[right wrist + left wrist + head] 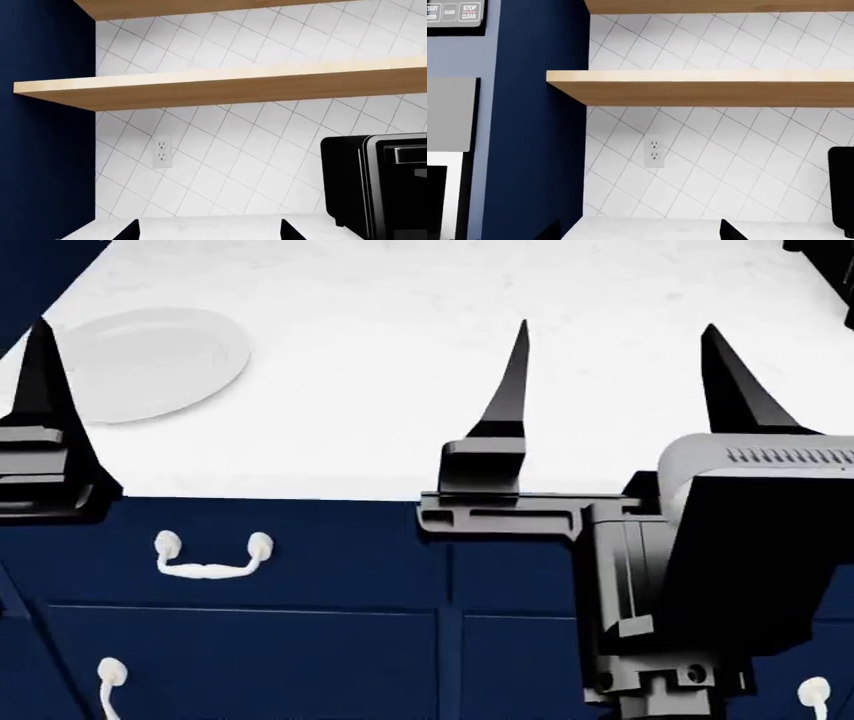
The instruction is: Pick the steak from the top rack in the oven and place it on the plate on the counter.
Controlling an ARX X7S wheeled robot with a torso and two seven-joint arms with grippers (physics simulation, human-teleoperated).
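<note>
Steak isn't showing in any view, so its bearing and long axis can't be told. Right gripper [614, 380] is hovering spread and empty over the counter [441, 360]; left gripper [40, 390] shows one finger, state unclear. Plate [150, 362] is lying far-left, nearest the left arm. Both wrist views are showing a black appliance [373, 185], far-right, possibly the oven.

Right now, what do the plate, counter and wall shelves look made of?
Plate: plain glossy white, likely ceramic, with soft shading at the raised rim. Counter: white slab with faint grey mottling, marble-look stone. Shelves: light tan with a matte, faintly grained face, probably wood or wood laminate.
</note>
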